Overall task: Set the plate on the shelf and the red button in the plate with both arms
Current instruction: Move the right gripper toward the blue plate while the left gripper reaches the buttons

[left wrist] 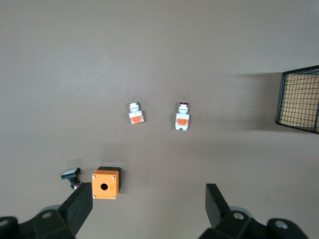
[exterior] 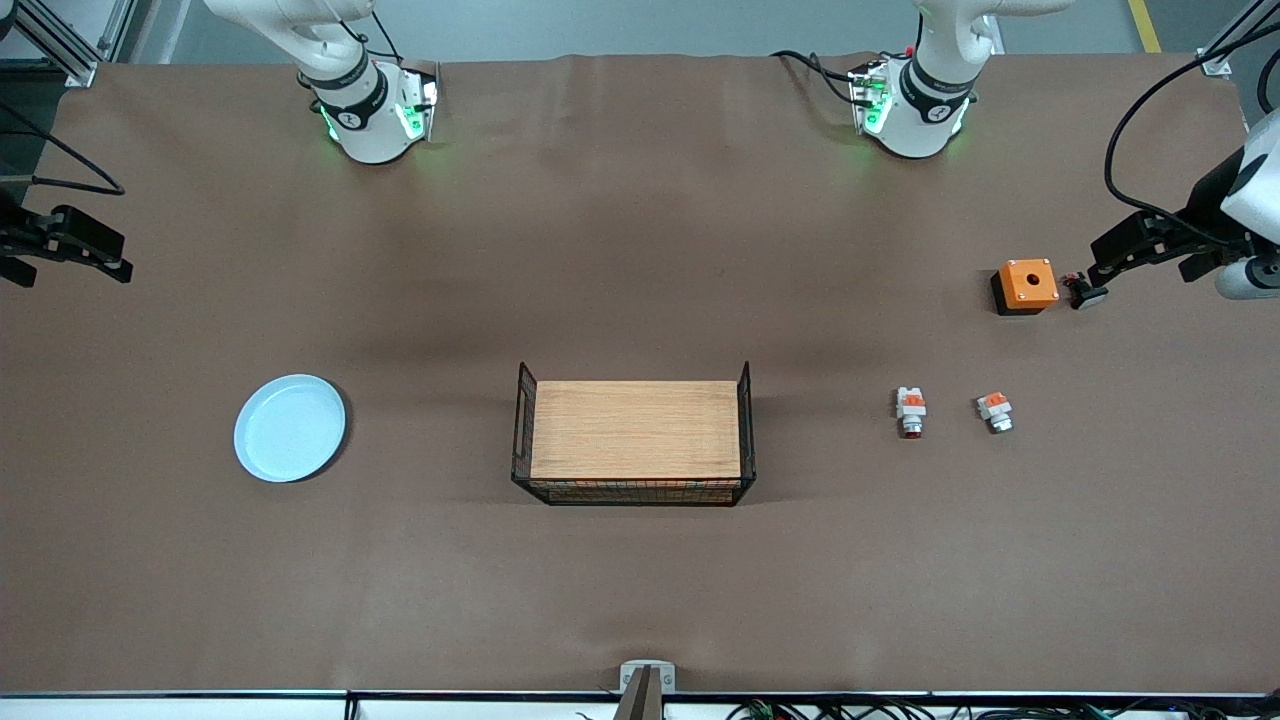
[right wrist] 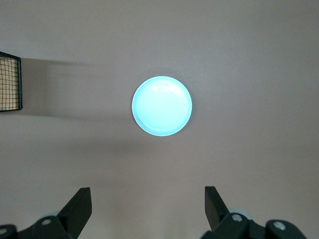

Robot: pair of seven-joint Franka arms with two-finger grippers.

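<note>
Both grippers empty, jaws spread wide.
Left gripper [left wrist: 147, 209] hovers by the orange box [exterior: 1027, 285]; right gripper [right wrist: 147, 211] hangs over the worktop's [exterior: 640, 250] right-arm end. Plate [exterior: 290, 427] lies there; red button [exterior: 911, 412] rests between basket [exterior: 633, 440] and a similar switch [exterior: 995, 411].

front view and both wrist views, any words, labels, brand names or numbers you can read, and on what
None can be read.
Right arm's base collar: a small dark round mark, too small to read.
Left arm's base collar: the same kind of mark, too small to read.
Plate, red button, the similar switch with the pale tip, orange box, wire basket and its wooden top: no lettering shows.
</note>
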